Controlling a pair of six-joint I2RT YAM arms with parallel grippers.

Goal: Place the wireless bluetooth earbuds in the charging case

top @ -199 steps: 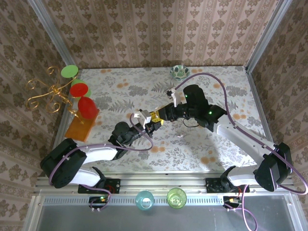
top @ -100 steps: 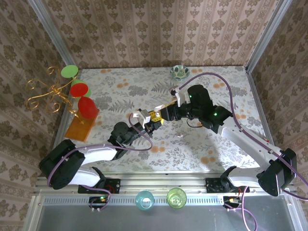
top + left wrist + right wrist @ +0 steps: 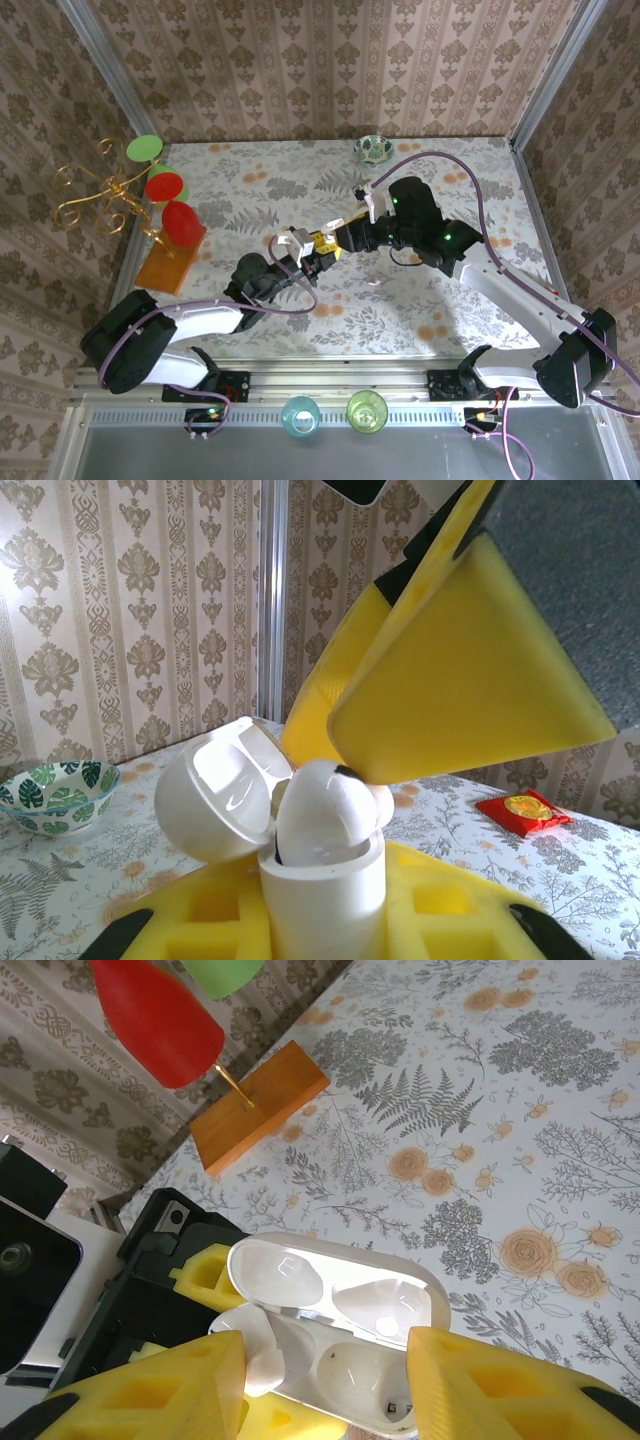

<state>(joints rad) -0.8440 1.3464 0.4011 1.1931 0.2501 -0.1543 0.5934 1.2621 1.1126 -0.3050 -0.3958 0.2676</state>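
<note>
The white charging case [image 3: 322,885] stands upright between the yellow foam pads of my left gripper [image 3: 320,925], which is shut on it. Its lid [image 3: 215,800] hangs open to the left. One white earbud [image 3: 325,810] sits in a well of the case, poking out above the rim. From above, the right gripper [image 3: 320,1385] straddles the case [image 3: 330,1355] with its fingers [image 3: 150,1390] partly open. The earbud [image 3: 250,1350] lies by its left finger and the other well [image 3: 372,1378] is empty. In the top view both grippers meet mid-table, left [image 3: 312,252] and right [image 3: 338,238].
A tiny white object [image 3: 375,285] lies on the tablecloth right of the grippers. A stand with red and green discs on an orange wooden base [image 3: 170,255] is at the left edge. A patterned bowl [image 3: 372,149] sits far back. A red packet [image 3: 525,812] lies on the table.
The right gripper's jaws have spread apart over the case and its arm has shifted slightly right. The left arm and the case have stayed put.
</note>
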